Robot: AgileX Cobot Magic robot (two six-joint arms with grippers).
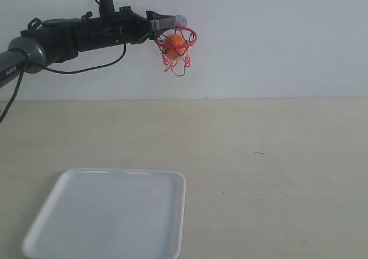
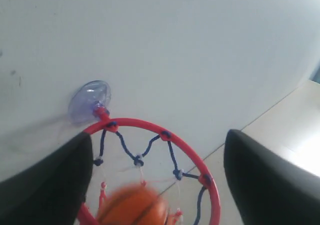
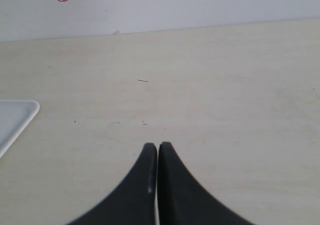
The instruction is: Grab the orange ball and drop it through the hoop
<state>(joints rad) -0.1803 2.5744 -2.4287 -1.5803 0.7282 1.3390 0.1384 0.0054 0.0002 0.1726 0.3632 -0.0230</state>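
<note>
The hoop (image 1: 176, 35) hangs on the white wall by its clear suction cup (image 2: 89, 101), red ring (image 2: 186, 148) level and net (image 1: 175, 63) dangling below. The orange ball (image 1: 174, 45) is inside the net, just under the ring; in the left wrist view it shows blurred as the orange ball (image 2: 132, 206), apart from both fingers. My left gripper (image 1: 169, 22) is right above the ring and stands open (image 2: 159, 175), nothing held. My right gripper (image 3: 158, 146) is shut over bare table, out of the exterior view.
A white tray (image 1: 109, 213) lies on the pale wooden table (image 1: 276, 155) at the front left, below and left of the hoop. The tray's corner (image 3: 15, 117) also shows in the right wrist view. The wall stands just behind the hoop.
</note>
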